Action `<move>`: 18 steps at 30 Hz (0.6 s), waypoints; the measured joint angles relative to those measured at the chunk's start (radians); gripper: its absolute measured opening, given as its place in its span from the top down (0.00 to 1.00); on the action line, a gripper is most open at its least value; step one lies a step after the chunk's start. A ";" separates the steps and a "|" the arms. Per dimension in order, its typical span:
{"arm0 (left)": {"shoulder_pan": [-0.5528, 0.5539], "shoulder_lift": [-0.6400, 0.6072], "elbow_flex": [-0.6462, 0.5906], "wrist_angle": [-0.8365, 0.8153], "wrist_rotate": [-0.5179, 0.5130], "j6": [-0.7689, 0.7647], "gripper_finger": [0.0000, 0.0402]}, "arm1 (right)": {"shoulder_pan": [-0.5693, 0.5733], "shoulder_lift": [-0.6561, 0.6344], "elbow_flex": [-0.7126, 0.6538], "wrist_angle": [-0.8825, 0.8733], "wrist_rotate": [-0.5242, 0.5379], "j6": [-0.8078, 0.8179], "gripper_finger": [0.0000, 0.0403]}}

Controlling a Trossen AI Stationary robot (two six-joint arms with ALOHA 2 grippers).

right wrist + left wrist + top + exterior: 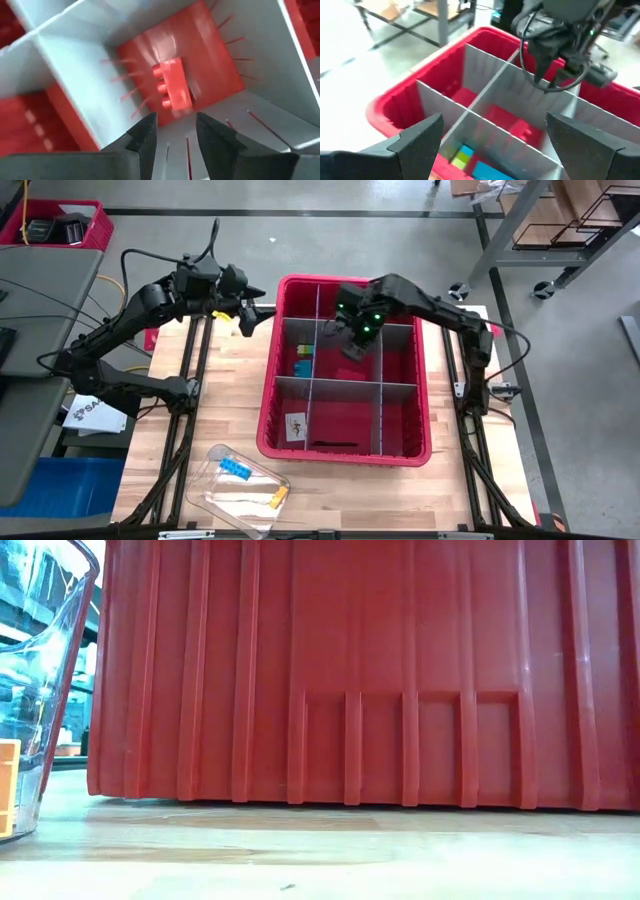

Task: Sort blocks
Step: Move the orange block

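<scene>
While the right gripper (352, 345) hangs over the red bin (270, 415), green and blue blocks (302, 360) sit one box away. Seen from its wrist, a red block (172, 83) lies below half-open, empty jaws. Left gripper (490, 145) gapes wide, empty.

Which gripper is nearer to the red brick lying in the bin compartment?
Right. The right gripper hangs part open high above the red brick inside the red bin. The left gripper waits open outside the bin's left wall.
</scene>
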 joint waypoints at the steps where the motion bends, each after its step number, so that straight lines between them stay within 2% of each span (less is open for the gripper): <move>1: 0.004 0.002 0.000 0.004 -0.015 0.003 0.14 | -0.005 0.013 0.000 0.011 -0.001 0.028 0.68; 5: 0.031 0.015 0.000 0.026 -0.070 0.003 0.14 | -0.028 0.069 0.000 0.060 -0.070 0.094 0.68; 9: 0.069 0.033 0.000 0.025 -0.128 -0.032 0.14 | -0.033 0.107 0.000 0.071 -0.088 0.072 0.68; 13: 0.113 0.040 0.000 0.025 -0.134 -0.113 0.14 | -0.021 0.135 0.000 0.072 -0.097 0.051 0.68; 18: 0.173 0.039 0.000 0.025 -0.135 -0.086 0.14 | 0.024 0.147 -0.003 0.067 -0.118 0.096 0.68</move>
